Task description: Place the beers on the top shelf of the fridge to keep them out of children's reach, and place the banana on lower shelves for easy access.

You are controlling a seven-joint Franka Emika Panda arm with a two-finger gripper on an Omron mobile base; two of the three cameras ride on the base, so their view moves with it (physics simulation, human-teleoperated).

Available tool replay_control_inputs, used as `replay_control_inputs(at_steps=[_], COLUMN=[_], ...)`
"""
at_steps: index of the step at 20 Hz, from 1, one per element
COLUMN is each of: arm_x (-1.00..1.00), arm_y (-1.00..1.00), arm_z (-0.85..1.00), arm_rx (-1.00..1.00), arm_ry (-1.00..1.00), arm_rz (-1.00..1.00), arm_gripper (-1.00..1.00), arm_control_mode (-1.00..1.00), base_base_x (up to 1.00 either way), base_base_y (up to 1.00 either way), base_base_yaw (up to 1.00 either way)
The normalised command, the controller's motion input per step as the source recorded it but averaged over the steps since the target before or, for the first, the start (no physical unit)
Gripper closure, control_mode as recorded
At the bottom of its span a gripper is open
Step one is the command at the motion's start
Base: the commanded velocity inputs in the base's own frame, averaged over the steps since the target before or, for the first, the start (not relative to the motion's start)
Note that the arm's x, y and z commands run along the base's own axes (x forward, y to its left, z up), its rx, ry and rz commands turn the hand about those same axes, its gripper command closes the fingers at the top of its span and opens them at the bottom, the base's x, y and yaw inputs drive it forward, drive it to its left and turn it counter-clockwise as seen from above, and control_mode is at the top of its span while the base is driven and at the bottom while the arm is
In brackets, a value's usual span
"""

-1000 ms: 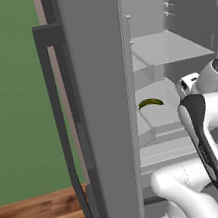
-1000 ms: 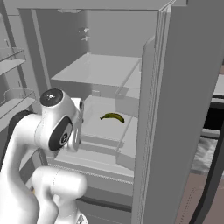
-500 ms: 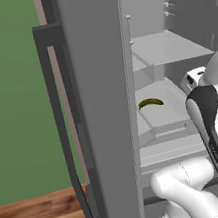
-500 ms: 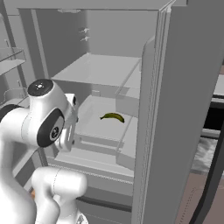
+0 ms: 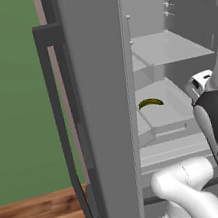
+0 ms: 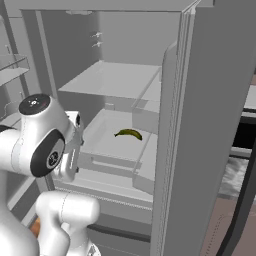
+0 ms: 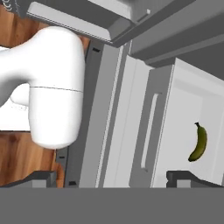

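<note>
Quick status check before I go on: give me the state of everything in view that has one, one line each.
fridge: doors open, interior exposed.
banana: lying flat on a lower shelf, nothing touching it.
top shelf: bare, no beers on it.
lower shelf: holds the banana alone.
gripper: open, holding nothing, pulled back from the fridge interior.

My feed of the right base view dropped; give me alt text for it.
The banana lies alone on a lower shelf of the open fridge, under the bare top shelf. The white arm sits folded at lower left, in front of the fridge.
</note>
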Motion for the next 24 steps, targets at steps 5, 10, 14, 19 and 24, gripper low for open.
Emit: replay_control_inputs(at_steps=[5, 10, 14, 19, 24], arm_x=[-0.02, 0.0, 0.0, 0.0, 0.0], arm_y=[0.1, 0.04, 0.04, 0.0, 0.0], arm_z=[0.0, 0.0, 0.0, 0.0, 0.0], arm_rx=[0.0, 0.0, 0.0, 0.0, 0.0], arm_ry=[0.0, -0.01, 0.0, 0.0, 0.0], arm_rz=[0.0, 0.0, 0.0, 0.0, 0.0], arm_gripper=[-1.0, -1.0, -1.0, -1.0, -1.0], arm_control_mode=[-1.0, -1.0, -1.0, 1.0, 1.0], base_base_x=[0.0, 0.0, 0.0, 0.0, -0.22], base_base_y=[0.0, 0.0, 0.0, 0.0, 0.0], base_base_yaw=[0.0, 0.0, 0.0, 0.0, 0.0])
